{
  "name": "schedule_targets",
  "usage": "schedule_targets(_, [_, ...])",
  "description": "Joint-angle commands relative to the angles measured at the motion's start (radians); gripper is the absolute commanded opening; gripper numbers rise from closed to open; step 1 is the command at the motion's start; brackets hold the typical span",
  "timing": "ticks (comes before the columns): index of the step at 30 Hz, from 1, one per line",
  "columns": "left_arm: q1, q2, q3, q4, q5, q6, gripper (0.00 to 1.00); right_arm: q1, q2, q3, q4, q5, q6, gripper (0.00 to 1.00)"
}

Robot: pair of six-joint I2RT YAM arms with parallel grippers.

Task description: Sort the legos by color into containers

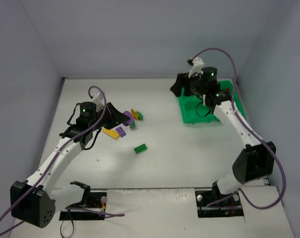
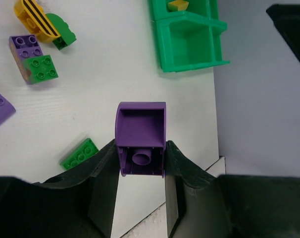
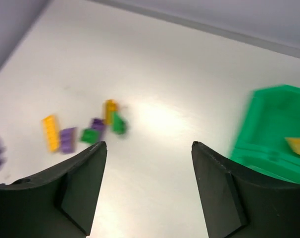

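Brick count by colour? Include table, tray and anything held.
Purple bricks: 3, one held by the left gripper
Green bricks: 3
Yellow bricks: 3, one in the tray
Red: 1 seen
Total: at least 10; the right arm hides part of the tray.

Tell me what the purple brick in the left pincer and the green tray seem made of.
The purple brick: likely moulded plastic, smooth and faintly glossy; uniform colour, hollow cavity with a round tube inside. The green tray: probably plastic too, satin sheen; thin even walls, one saturated colour throughout.
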Motion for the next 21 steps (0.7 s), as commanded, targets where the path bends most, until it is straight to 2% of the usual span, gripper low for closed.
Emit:
schedule_targets(1, [0.003, 0.031, 0.082, 0.128, 0.023, -0.084, 0.06, 0.080, -0.085, -0.077, 0.088, -0.129, 0.054, 0.67])
schedule_targets(5, [0.003, 0.086, 0.110, 0.205, 0.031, -0.139, 0.10, 0.246, -0.105, -0.125, 0.122, -0.125, 0.084, 0.72])
schedule_targets(11, [0.003, 0.144, 0.139, 0.289, 0.049, -0.231, 0.11, 0.396, -0.076, -0.124, 0.148, -0.077, 0.096, 0.77])
schedule_targets(21, [0.003, 0.178, 0.136, 0.359, 0.054, -0.323, 0.11, 0.493, 0.010, -0.027, 0.160, -0.013, 0.070, 0.77])
